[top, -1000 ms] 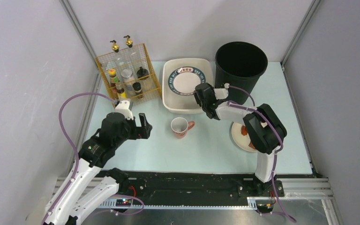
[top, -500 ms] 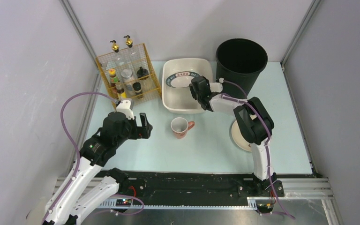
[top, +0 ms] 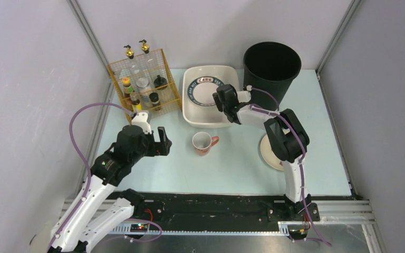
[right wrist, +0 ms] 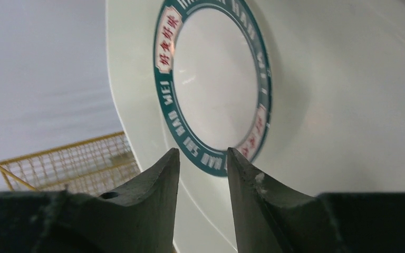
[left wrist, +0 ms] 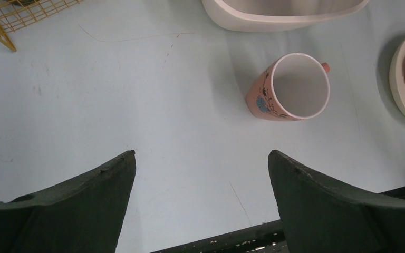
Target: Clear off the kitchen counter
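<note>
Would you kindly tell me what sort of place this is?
Probably a mock kitchen in a robot lab: a yellow wire rack of condiment bottles, a white rectangular basin holding a teal-rimmed plate, and a pink ceramic mug.

Open kitchen counter [top: 232, 168] before the left gripper [left wrist: 201, 153]
Only the mug [left wrist: 290, 87] and a plate of food stood there; basin [top: 203, 121], wire rack [top: 145, 79] and bin [top: 271, 68] walled the far edge.
</note>
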{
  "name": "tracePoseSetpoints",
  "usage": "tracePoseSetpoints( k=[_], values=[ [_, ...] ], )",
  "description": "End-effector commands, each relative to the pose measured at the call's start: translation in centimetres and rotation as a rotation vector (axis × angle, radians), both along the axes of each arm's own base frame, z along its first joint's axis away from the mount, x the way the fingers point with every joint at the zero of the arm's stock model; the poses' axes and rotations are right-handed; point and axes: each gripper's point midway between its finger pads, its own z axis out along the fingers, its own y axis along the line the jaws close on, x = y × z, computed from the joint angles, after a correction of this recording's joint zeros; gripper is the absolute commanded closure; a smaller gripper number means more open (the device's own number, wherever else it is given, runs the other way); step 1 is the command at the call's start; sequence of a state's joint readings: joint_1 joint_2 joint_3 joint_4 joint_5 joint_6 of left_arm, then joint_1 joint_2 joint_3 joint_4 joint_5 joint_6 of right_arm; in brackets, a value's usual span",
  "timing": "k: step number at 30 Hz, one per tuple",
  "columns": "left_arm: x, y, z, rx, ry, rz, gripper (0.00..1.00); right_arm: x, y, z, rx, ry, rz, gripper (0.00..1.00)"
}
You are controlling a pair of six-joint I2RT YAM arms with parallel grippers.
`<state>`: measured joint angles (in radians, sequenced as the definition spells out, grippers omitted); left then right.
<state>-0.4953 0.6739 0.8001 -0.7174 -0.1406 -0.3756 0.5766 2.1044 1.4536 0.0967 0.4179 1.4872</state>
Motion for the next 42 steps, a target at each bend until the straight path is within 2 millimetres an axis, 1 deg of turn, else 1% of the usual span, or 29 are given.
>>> tracePoseSetpoints(
  k=[1, 2, 3, 4, 5, 6, 7, 9, 10, 11, 12, 13, 14, 15, 16, 17, 18, 19, 20, 21, 22, 23, 26, 30, 42],
  values=[
    [0.1, 0.2, 0.2, 0.001, -0.017, 0.014, 0.02, -2.0, 0.1, 4.5, -0.058, -0.092, 0.091, 0.56],
    [0.1, 0.2, 0.2, 0.000, -0.018, 0.014, 0.02, -2.7, 0.4, 5.8, -0.084, -0.123, 0.127, 0.55],
    [0.1, 0.3, 0.3, -0.001, -0.020, 0.016, 0.02, -3.3, 0.6, 5.9, -0.099, -0.136, 0.151, 0.54],
    [0.1, 0.3, 0.3, -0.002, -0.022, 0.016, 0.02, -3.9, 0.7, 7.3, -0.125, -0.170, 0.186, 0.53],
    [0.1, 0.3, 0.3, -0.001, -0.022, 0.017, 0.02, -4.5, 0.8, 7.5, -0.142, -0.180, 0.210, 0.52],
    [0.1, 0.3, 0.4, -0.001, -0.024, 0.016, 0.02, -5.1, 1.0, 8.8, -0.172, -0.211, 0.254, 0.51],
    [0.1, 0.3, 0.4, -0.003, -0.026, 0.018, 0.02, -5.8, 1.2, 9.0, -0.190, -0.214, 0.291, 0.51],
    [0.1, 0.4, 0.5, -0.002, -0.029, 0.019, 0.02, -7.2, 1.2, 11.2, -0.248, -0.255, 0.351, 0.49],
    [0.1, 0.4, 0.5, -0.003, -0.030, 0.019, 0.01, -7.8, 1.0, 11.1, -0.309, -0.255, 0.388, 0.48],
    [0.1, 0.3, 0.5, -0.003, -0.029, 0.019, 0.02, -8.7, 1.2, 12.4, -0.324, -0.280, 0.416, 0.48],
    [0.1, 0.4, 0.5, -0.002, -0.029, 0.019, 0.02, -9.3, 1.0, 12.4, -0.389, -0.284, 0.454, 0.47],
    [0.1, 0.4, 0.5, -0.002, -0.029, 0.018, 0.02, -10.2, 1.3, 13.4, -0.408, -0.307, 0.482, 0.46],
    [0.1, 0.4, 0.5, -0.002, -0.029, 0.019, 0.02, -10.8, 1.1, 13.2, -0.465, -0.304, 0.518, 0.46],
    [0.0, 0.3, 0.5, -0.004, -0.029, 0.017, 0.02, -11.7, 1.3, 14.0, -0.476, -0.323, 0.547, 0.45],
    [0.0, 0.3, 0.6, -0.005, -0.030, 0.018, 0.02, -12.4, 1.1, 13.4, -0.527, -0.306, 0.586, 0.45],
    [0.1, 0.3, 0.6, -0.005, -0.031, 0.019, 0.02, -13.3, 1.1, 13.8, -0.537, -0.313, 0.611, 0.45],
    [0.1, 0.4, 0.5, -0.004, -0.030, 0.020, 0.02, -13.9, 0.8, 13.4, -0.575, -0.299, 0.639, 0.44],
    [0.1, 0.4, 0.5, -0.005, -0.029, 0.020, 0.02, -14.7, 0.7, 13.7, -0.587, -0.307, 0.656, 0.44],
    [0.1, 0.3, 0.5, -0.005, -0.029, 0.020, 0.02, -15.2, 0.4, 13.3, -0.622, -0.297, 0.683, 0.44],
    [0.1, 0.4, 0.5, -0.004, -0.029, 0.020, 0.02, -16.0, 0.6, 13.4, -0.629, -0.304, 0.713, 0.43],
    [0.1, 0.4, 0.5, -0.003, -0.027, 0.021, 0.02, -16.7, 0.6, 12.9, -0.658, -0.291, 0.749, 0.43],
    [0.1, 0.4, 0.5, -0.003, -0.026, 0.021, 0.02, -17.2, 0.7, 12.9, -0.673, -0.297, 0.784, 0.44],
    [0.1, 0.4, 0.5, -0.002, -0.028, 0.021, 0.02, -19.0, 1.0, 11.6, -0.713, -0.274, 0.895, 0.45],
    [0.1, 0.4, 0.5, -0.003, -0.029, 0.025, 0.02, -20.2, 1.1, 9.9, -0.774, -0.247, 0.992, 0.46],
    [0.2, 0.5, 0.3, 0.006, -0.021, 0.028, 0.02, -21.6, 2.8, 5.4, -0.804, -0.170, 1.141, 0.49]
  ],
)
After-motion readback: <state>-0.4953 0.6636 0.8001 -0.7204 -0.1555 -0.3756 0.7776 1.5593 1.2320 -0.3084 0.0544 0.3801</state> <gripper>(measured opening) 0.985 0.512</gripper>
